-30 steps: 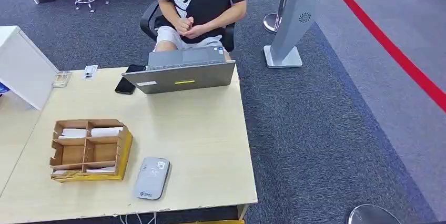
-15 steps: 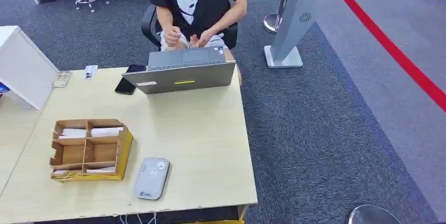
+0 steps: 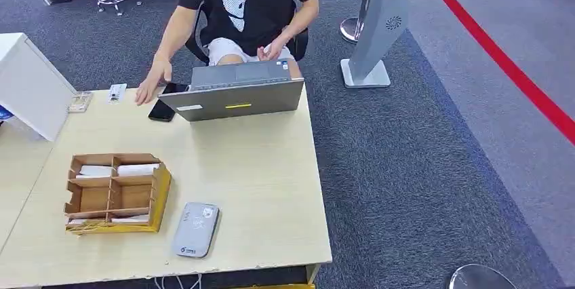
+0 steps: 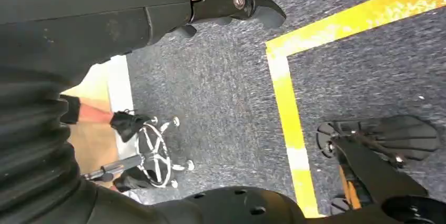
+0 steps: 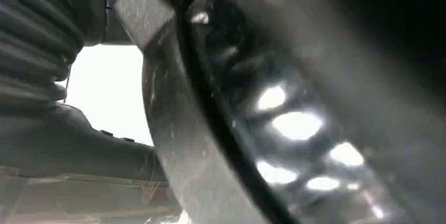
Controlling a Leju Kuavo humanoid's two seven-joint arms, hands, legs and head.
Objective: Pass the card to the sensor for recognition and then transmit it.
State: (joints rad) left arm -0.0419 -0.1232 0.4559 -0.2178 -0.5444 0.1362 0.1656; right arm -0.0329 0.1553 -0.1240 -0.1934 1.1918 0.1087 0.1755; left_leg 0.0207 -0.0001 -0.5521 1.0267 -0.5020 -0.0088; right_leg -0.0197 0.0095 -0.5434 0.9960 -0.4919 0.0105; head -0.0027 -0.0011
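- Cards point(image 3: 137, 169) are seen as white slips lying in the compartments of the cardboard box point(image 3: 160, 197), near the table's point(image 3: 264, 187) front left.
- Laptop point(image 3: 234, 98) is stood at the far edge; a person's hand point(image 3: 146, 90) is laid just beside a black phone point(image 3: 161, 110).
- Sensor point(image 3: 195, 229) is laid flat, just right of the box.
- Left hand point(image 4: 158, 13) is hung over carpet, nothing held; fingers are fully spread.
- Right hand point(image 5: 63, 129) is blurred; finger state cannot be told.
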